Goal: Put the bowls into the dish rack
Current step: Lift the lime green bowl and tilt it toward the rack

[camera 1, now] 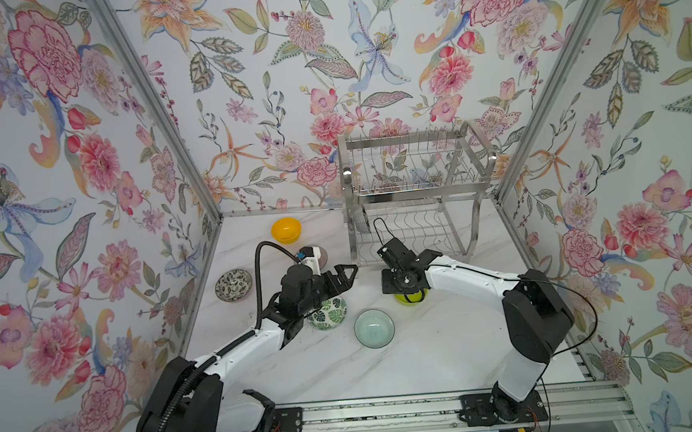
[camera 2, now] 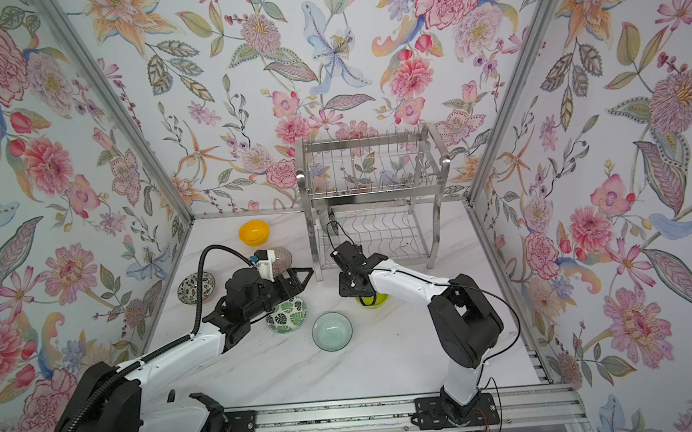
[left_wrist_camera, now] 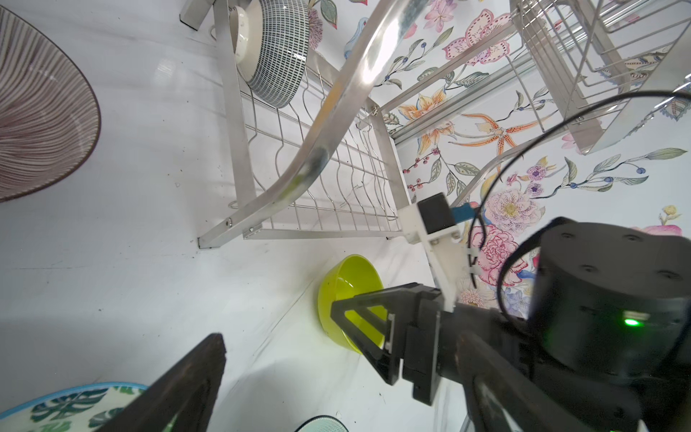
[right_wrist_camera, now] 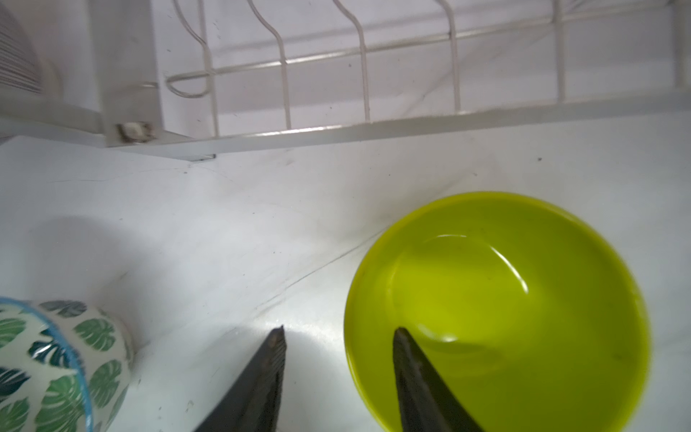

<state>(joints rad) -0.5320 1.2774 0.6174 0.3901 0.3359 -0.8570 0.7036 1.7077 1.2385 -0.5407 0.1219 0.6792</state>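
Note:
The dish rack [camera 1: 422,195] stands at the back right, with a black-white speckled bowl [camera 1: 360,220] on edge at the left end of its lower tier. A lime-green bowl [right_wrist_camera: 516,299] rests on the table in front of the rack. My right gripper [right_wrist_camera: 341,331] points down at it, open, with one finger inside the bowl and the other outside its rim. My left gripper [camera 1: 342,277] hovers wide open and empty above the leaf-print bowl [camera 1: 328,314]. A pale green glass bowl [camera 1: 374,328] lies between the arms.
An orange-yellow bowl [camera 1: 285,229] sits at the back, left of the rack. A pinkish ribbed bowl [left_wrist_camera: 37,112] lies partly behind the left wrist. A dark floral bowl [camera 1: 233,285] is near the left wall. The rack's bent leg [left_wrist_camera: 336,112] rises close to both grippers.

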